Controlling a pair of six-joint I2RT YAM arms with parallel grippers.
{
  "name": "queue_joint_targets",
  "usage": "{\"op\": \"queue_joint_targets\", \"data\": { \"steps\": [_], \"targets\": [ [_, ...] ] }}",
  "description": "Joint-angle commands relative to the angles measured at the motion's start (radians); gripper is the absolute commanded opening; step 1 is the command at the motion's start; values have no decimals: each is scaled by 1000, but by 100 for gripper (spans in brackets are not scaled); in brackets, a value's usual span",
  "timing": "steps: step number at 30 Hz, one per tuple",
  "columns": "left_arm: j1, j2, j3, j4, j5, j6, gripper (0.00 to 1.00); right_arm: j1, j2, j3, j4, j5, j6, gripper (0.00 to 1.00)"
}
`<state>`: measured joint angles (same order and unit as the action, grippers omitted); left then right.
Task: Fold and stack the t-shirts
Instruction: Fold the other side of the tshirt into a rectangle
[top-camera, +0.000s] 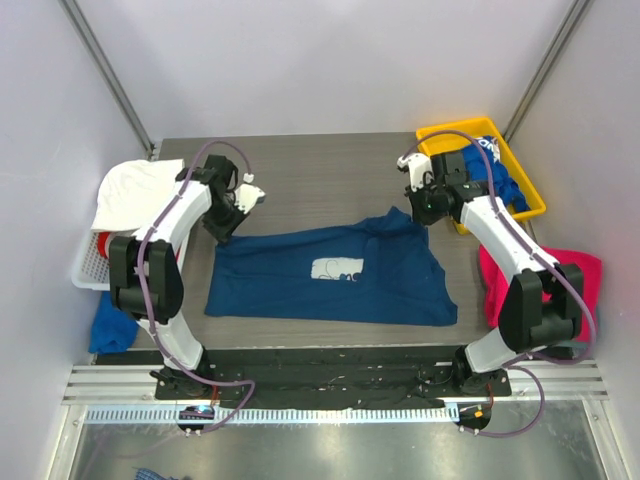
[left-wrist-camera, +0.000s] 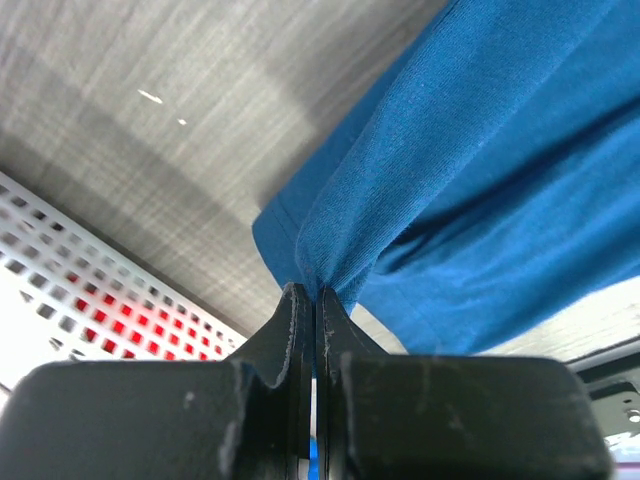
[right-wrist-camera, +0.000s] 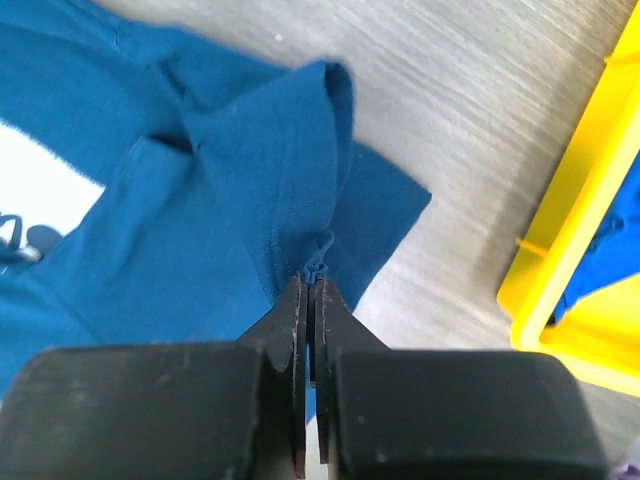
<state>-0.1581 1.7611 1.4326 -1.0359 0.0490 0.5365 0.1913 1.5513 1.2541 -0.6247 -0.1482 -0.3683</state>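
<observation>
A navy t-shirt (top-camera: 330, 275) with a white square print lies spread across the table. My left gripper (top-camera: 222, 232) is shut on its far left corner, and the cloth bunches up from the closed tips (left-wrist-camera: 316, 292). My right gripper (top-camera: 422, 215) is shut on a far right fold of the same shirt (right-wrist-camera: 200, 230), with fabric pinched at the tips (right-wrist-camera: 310, 282). A magenta-pink t-shirt (top-camera: 575, 275) lies heaped at the table's right edge. A royal-blue t-shirt (top-camera: 495, 170) sits in the yellow bin (top-camera: 530, 205).
The yellow bin (right-wrist-camera: 590, 250) stands at the back right, close to my right gripper. A white perforated basket (top-camera: 90, 265) with a white cloth (top-camera: 135, 190) on it stands at the left (left-wrist-camera: 90, 300). Another blue cloth (top-camera: 110, 330) lies near the left arm's base.
</observation>
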Motion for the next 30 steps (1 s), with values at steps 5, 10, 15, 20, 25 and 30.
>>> {"op": "queue_joint_targets", "data": {
  "steps": [5,10,15,20,25,30],
  "targets": [
    [-21,-106,-64,-3,3,-49,0,13,-174,-61,-90,-25,-15,1],
    [-26,-141,-112,7,-29,-56,0,19,-224,-84,-151,-31,-24,1],
    [-27,-172,-135,25,-73,-59,0,19,-273,-104,-185,-28,-24,1],
    [-27,-181,-115,33,-121,-69,0,19,-298,-101,-196,-17,-21,1],
    [-26,-170,-60,22,-143,-75,0,19,-280,-64,-210,-14,-23,1],
    [-26,-150,-24,16,-158,-79,0,20,-264,-38,-214,-10,-26,1]
  ]
}}
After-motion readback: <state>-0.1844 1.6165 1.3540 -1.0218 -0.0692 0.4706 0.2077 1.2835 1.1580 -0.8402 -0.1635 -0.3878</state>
